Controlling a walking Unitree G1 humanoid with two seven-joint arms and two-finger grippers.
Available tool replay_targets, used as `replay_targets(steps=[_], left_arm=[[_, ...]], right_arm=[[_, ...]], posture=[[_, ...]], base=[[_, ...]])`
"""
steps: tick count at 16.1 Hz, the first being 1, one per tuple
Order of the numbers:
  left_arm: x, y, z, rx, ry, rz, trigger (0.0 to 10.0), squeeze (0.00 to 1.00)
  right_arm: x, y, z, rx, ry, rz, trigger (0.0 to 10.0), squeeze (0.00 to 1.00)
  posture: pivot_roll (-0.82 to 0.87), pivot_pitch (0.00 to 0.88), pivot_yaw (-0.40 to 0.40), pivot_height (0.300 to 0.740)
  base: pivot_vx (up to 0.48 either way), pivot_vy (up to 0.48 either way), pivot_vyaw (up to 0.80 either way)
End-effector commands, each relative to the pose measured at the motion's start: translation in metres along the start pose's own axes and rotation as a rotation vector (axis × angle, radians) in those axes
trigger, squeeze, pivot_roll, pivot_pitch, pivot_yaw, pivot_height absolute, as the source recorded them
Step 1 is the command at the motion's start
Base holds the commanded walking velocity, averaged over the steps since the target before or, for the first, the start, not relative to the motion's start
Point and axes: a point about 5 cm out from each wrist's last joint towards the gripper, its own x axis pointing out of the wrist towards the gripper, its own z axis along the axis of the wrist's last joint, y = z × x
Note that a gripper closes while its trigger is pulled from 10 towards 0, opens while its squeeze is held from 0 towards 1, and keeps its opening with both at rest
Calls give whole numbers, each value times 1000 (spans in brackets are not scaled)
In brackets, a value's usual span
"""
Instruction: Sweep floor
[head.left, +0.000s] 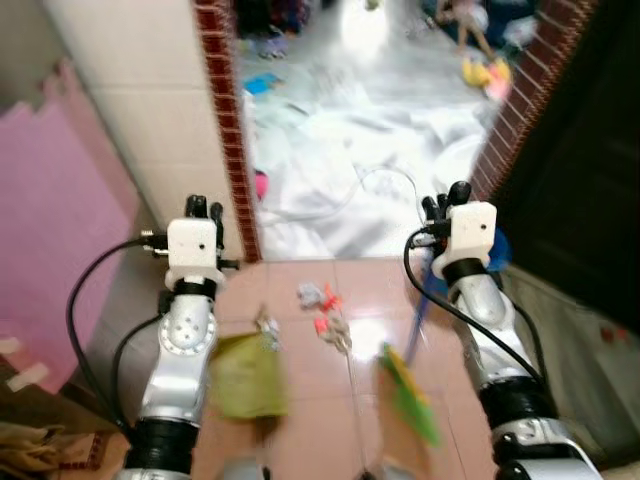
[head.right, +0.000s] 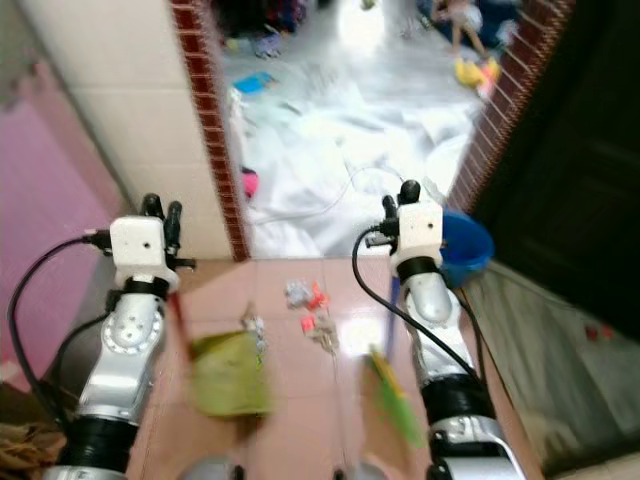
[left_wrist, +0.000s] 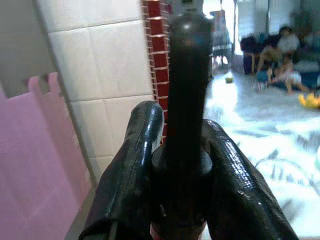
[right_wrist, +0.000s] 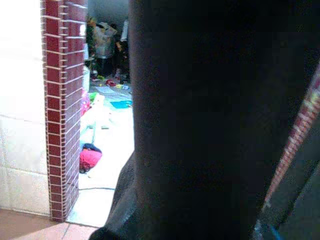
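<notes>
Terracotta floor tiles (head.left: 300, 420) ran from the robot's feet to a doorway framed by red brick edging (head.left: 232, 150), with a bright, cluttered room beyond. From the head camera, a small scatter of pink and grey litter (head.left: 322, 308) lay on the tiles midway between the two arms, just short of the threshold. Nearer and to the left sat a blurred yellow-green dustpan (head.left: 245, 375), below the left gripper (head.left: 205, 212); nearer and to the right a green broom head (head.left: 408, 392) hung at the end of a thin blue stick (head.left: 420, 315) running up toward the right gripper (head.left: 445, 205). A blue bucket (head.right: 465, 245) stood just behind the right arm, by the dark door. Both tools flanked the litter, probably so the broom could push it across into the pan.

Along the left wrist, the two black fingers (left_wrist: 135, 165) were pinched around a dark upright handle (left_wrist: 186, 100), which rose between them past a white tiled wall (left_wrist: 100, 80) and a pink foam mat (left_wrist: 35, 165). That firm clasp likely kept the pan steady and upright. People sat on the floor far off in the bright room.

Along the right wrist, a wide dark shape (right_wrist: 200, 120) blocked most of the sight, most likely the broom stick close to the lens; I could not tell how those fingers stood. Past it, a red cloth (right_wrist: 90, 157) lay on the pale floor beyond the brick.
</notes>
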Motion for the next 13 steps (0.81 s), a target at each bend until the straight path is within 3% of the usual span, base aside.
replay_targets(steps=[1, 9, 13], left_arm=[[6, 0, 10, 18, -61, -3, 10000, 0], [6, -6, 14, 31, -83, -17, 10000, 0], [6, -9, 15, 36, -89, -23, 10000, 0]], right_arm=[[8, 7, 20, 14, -99, 14, 10000, 0], [10, 6, 24, -59, -128, 1, 10000, 0], [12, 5, 23, -51, -123, 0, 10000, 0]], posture=[[58, 0, -28, 740], [67, 0, -30, 740], [71, 0, -33, 740]], base=[[480, 0, 0], [480, 0, 0], [480, 0, 0]])
